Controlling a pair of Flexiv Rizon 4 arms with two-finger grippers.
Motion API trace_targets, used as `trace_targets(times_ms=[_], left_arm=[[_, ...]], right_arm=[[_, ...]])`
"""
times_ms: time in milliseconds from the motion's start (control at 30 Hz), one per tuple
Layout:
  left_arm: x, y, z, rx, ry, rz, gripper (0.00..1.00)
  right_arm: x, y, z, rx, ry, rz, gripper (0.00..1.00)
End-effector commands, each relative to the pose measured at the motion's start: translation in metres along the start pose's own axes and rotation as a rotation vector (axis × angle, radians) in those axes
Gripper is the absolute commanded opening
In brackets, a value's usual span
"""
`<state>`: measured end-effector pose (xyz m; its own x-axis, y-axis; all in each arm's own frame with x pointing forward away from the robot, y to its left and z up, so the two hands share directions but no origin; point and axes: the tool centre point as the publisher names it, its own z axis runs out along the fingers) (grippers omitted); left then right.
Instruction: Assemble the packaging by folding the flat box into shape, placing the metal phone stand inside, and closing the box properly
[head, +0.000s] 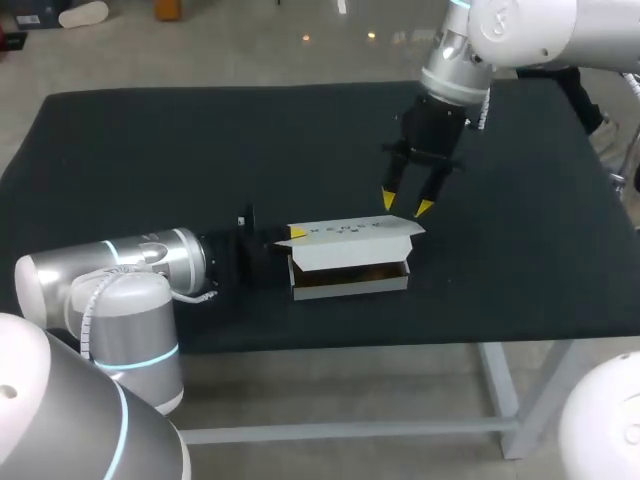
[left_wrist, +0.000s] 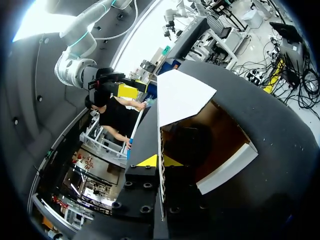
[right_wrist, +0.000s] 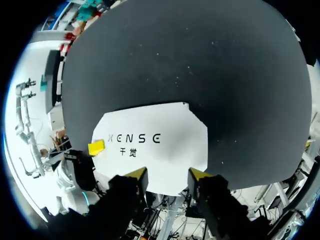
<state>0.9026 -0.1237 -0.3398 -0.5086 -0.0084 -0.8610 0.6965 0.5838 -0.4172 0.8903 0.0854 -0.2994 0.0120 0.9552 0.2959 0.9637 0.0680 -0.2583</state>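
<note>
The white box (head: 350, 272) lies near the table's middle, its printed lid (head: 355, 232) raised and slanting over the brown inside. My left gripper (left_wrist: 160, 161) is shut on the raised lid's left end, which shows as a thin edge between the yellow tips. Ahead of it are the lid (left_wrist: 181, 94), the brown interior (left_wrist: 222, 135) and the white front flap (left_wrist: 227, 167). A dark shape (left_wrist: 187, 145) lies inside; what it is I cannot tell. My right gripper (head: 406, 204) hangs open just above the lid's right far edge. In its wrist view the lid (right_wrist: 160, 150) lies just ahead of that gripper (right_wrist: 168, 175).
The black table (head: 200, 150) spreads bare around the box. My left arm (head: 120, 275) lies low along the front left, close to the front edge. My right arm (head: 455, 70) comes down from the far right.
</note>
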Motion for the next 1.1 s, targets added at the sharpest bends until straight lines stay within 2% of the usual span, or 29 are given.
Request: trace_targets(times_ms=[33,533,1100], left_arm=[[0.002,0.002,0.0,0.011,0.003,0.009,0.0],[0.005,0.002,0.002,0.011,0.001,0.038,0.0],[0.005,0.002,0.001,0.011,-0.002,0.053,0.0]], right_arm=[[0.001,-0.003,0.006,-0.06,-0.008,-0.014,0.53],[-0.008,-0.002,0.022,-0.068,-0.036,-0.052,0.48],[-0.014,-0.002,0.034,-0.057,-0.026,-0.075,0.47]])
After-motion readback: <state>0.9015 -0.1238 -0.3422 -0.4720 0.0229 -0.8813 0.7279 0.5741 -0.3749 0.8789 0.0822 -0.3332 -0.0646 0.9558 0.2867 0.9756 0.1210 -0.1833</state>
